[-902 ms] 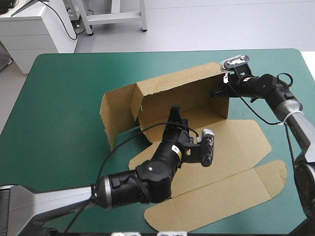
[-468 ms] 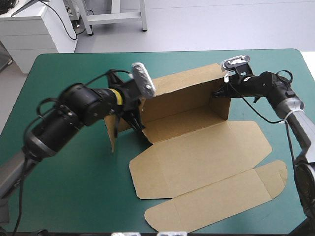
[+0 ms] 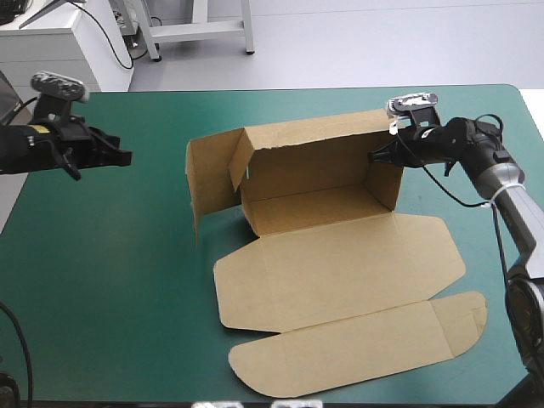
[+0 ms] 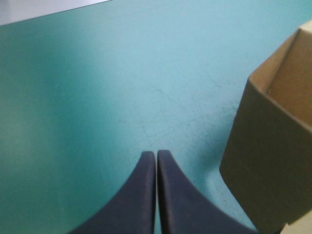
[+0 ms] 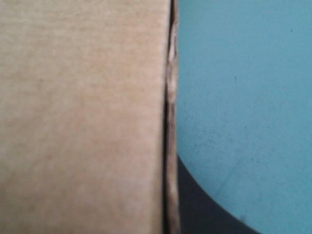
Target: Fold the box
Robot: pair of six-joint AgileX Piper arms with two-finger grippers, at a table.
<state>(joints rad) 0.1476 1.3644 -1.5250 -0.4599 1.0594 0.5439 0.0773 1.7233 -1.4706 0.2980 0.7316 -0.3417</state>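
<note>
High view: the brown box (image 3: 323, 195) is seen at the middle of the teal-green desk (image 3: 102, 280), partly raised. Its back wall and right side wall are stood upright around the floor panel. The left side panel is also upright but swung outward, away from the floor, with a small flap bent at its top. The front panel and the long lid are laid flat on the cover toward the near edge. The right hand (image 3: 374, 157) is clamped on the far top corner of the right wall. In the right wrist view the board's edge is seen running straight down between the fingers, and only one of the black fingers (image 5: 204, 209) is shown, on the desk side. The left hand (image 3: 126, 156) is held near the desk's left edge, apart from the box, with nothing in it. In the left wrist view its fingers are pressed together into one point over bare cover, and the outward-swung panel is seen ahead and to one side.
</note>
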